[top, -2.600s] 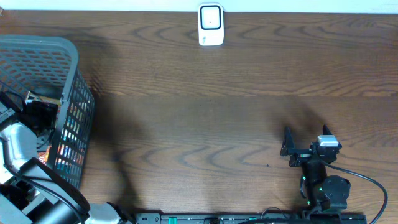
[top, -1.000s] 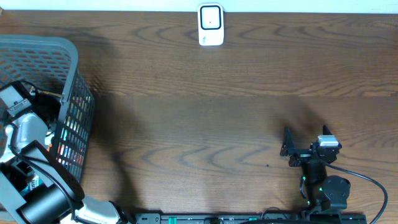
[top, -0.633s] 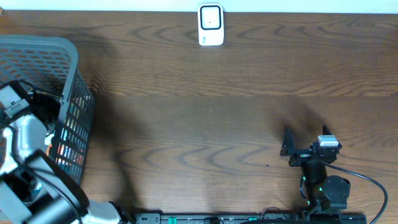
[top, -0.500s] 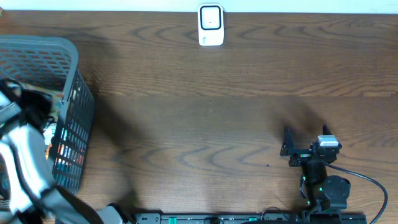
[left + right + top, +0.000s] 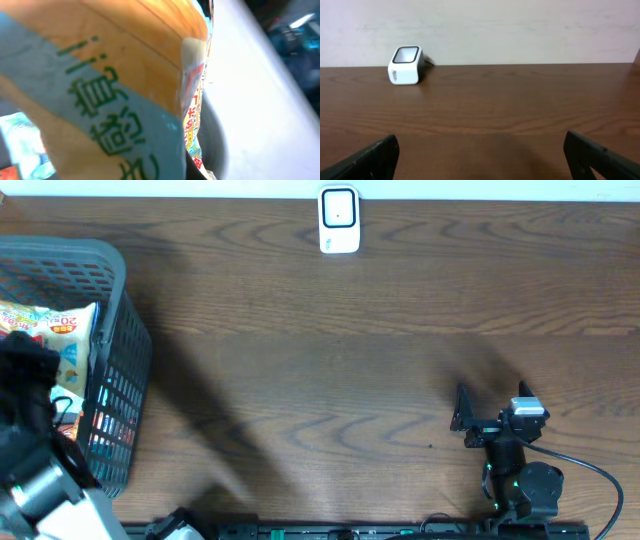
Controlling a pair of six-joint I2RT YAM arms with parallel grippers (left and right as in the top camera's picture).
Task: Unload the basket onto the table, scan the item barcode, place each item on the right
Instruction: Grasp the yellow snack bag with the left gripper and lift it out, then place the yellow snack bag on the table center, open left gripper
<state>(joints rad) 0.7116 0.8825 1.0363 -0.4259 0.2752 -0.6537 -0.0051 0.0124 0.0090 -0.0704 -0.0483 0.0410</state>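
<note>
One colourful, crinkly plastic snack packet point(image 5: 55, 330) is held up above the single grey mesh basket point(image 5: 125, 380) at the left of the brown wooden worktop point(image 5: 350, 380). The left jaws are closed, seemingly pinching it; the right jaws stand wide and empty. The packet looks light, soft and slippery, so it is best pinched at a sealed edge. One small white scanner point(image 5: 339, 220) stands at the far edge.

Overhead straight down, right wrist low facing shared scanner point(image 5: 406, 65), left wrist close-up
</note>
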